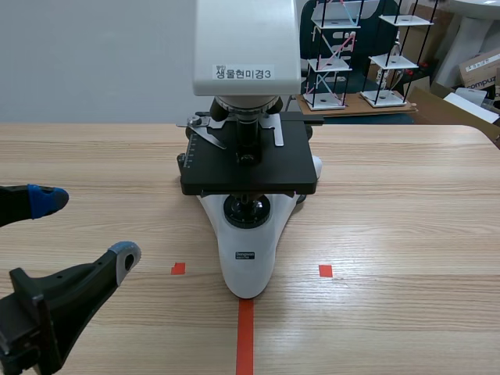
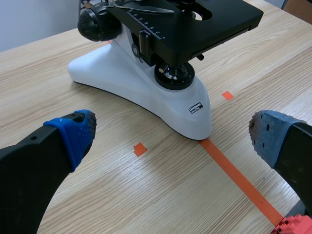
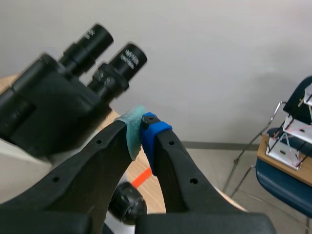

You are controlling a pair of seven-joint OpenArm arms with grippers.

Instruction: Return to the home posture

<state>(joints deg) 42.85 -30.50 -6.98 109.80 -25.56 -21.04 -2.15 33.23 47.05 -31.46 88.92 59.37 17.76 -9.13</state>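
A white and black microscope stands at the middle of the table, its base toward me. My left gripper hovers low at the near left, open, with nothing between its blue pads. In the left wrist view the left gripper frames the microscope's base, which lies just ahead of it. My right gripper is shut on nothing, its pads pressed together. It is held high beside the microscope's black eyepieces. The right arm does not show in the scene view.
The wooden table extends to both sides of the microscope. Behind its far edge stand white wire racks, a blue chair and a cardboard box. A black focus knob shows under the right gripper.
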